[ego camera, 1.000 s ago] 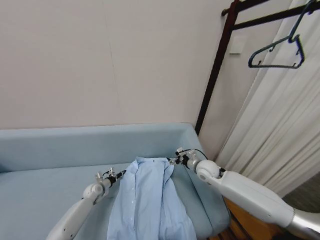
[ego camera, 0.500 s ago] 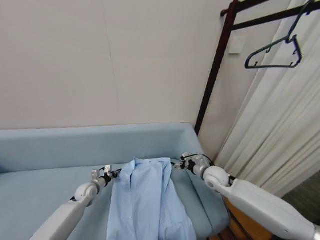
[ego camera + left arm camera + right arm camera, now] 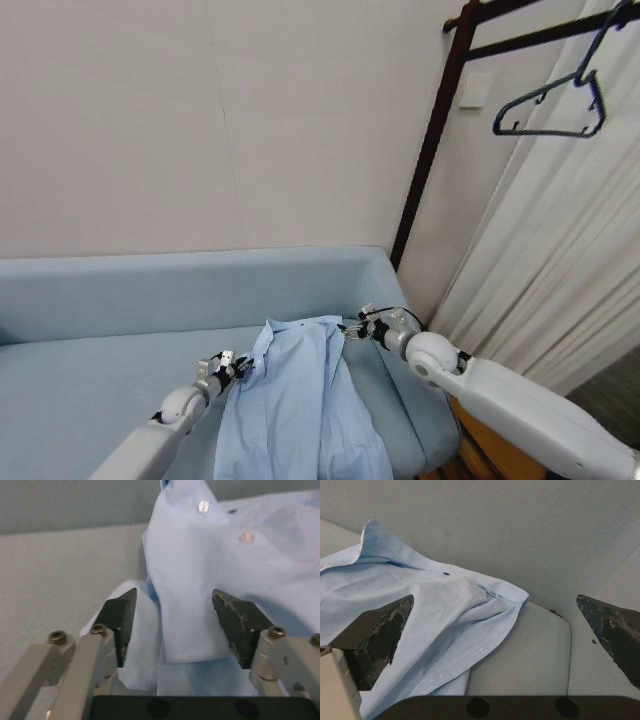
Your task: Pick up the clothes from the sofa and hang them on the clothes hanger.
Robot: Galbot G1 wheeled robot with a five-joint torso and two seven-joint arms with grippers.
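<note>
A light blue shirt [image 3: 300, 400] lies spread on the pale blue sofa [image 3: 120, 300], collar toward the backrest. My left gripper [image 3: 232, 366] is at the shirt's left shoulder edge; in the left wrist view it [image 3: 175, 625] stands open with a fold of the shirt [image 3: 200, 570] between its fingers. My right gripper [image 3: 352, 328] is at the shirt's right shoulder, open, with the shirt [image 3: 430, 610] spread in front of it. A dark clothes hanger [image 3: 550, 110] hangs from the brown rack [image 3: 440, 120] at the upper right.
The sofa's backrest [image 3: 200, 285] runs behind the shirt, and its right arm end [image 3: 420, 410] is close to the rack pole. A white curtain [image 3: 560, 260] hangs at the right. A plain wall is behind.
The left gripper has moved right, onto the shirt's left shoulder edge. The right gripper has stayed at the right shoulder. The hanger swings slightly.
</note>
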